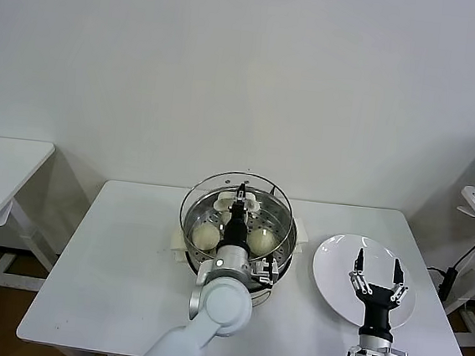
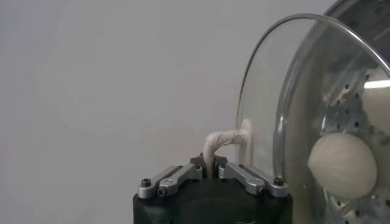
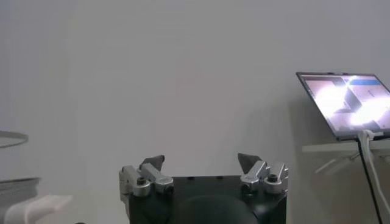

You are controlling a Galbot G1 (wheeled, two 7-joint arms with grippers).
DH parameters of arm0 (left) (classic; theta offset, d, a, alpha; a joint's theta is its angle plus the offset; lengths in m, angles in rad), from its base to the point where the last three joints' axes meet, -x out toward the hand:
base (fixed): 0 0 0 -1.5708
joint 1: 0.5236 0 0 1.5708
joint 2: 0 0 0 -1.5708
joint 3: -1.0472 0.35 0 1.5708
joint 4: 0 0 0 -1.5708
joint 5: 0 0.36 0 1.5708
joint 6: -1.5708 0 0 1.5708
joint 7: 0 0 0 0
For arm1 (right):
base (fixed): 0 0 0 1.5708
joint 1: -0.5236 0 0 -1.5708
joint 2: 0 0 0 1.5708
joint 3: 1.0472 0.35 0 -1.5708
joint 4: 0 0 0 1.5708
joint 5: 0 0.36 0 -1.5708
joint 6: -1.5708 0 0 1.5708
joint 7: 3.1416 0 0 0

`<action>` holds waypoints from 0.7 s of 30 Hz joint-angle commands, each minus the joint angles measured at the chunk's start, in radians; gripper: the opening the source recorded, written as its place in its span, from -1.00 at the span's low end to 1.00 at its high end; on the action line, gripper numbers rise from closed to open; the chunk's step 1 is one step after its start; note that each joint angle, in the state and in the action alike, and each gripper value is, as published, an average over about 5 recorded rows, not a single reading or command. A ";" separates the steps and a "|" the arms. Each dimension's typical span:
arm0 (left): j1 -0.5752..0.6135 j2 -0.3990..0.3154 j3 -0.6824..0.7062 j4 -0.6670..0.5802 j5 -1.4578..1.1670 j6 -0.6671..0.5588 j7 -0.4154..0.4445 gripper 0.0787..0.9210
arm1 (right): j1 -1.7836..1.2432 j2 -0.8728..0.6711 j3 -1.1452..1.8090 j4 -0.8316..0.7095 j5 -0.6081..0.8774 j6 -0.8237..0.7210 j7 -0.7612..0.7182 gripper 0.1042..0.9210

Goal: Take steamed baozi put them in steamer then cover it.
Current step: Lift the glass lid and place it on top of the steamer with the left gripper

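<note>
- Fingers of my left hand (image 1: 239, 197) pinch the white handle of the round glass lid (image 1: 211, 188) above the shiny steel steamer (image 1: 281, 233).
- My right hand (image 1: 377, 274) hovers spread wide over the white plate (image 1: 334, 271).

From my end: white plate (image 1: 334, 267) sitting on the right side of the white table (image 1: 120, 259). There's a second white table (image 1: 3, 160) off to the left, and a lit laptop screen (image 3: 344, 100) on a shelf.

Off-white domed baozi (image 1: 206, 236) sit on the perforated tray inside the shiny round steamer (image 1: 284, 218).
</note>
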 commanded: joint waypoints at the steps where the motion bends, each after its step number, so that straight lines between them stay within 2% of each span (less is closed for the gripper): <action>1: 0.045 -0.035 0.004 0.016 0.041 -0.014 -0.009 -0.73 | 0.001 0.001 -0.003 -0.004 -0.006 0.003 0.000 0.76; 21: 0.066 -0.018 0.009 0.031 0.045 -0.057 -0.023 -0.73 | -0.008 0.003 -0.002 -0.001 -0.024 0.012 0.000 0.76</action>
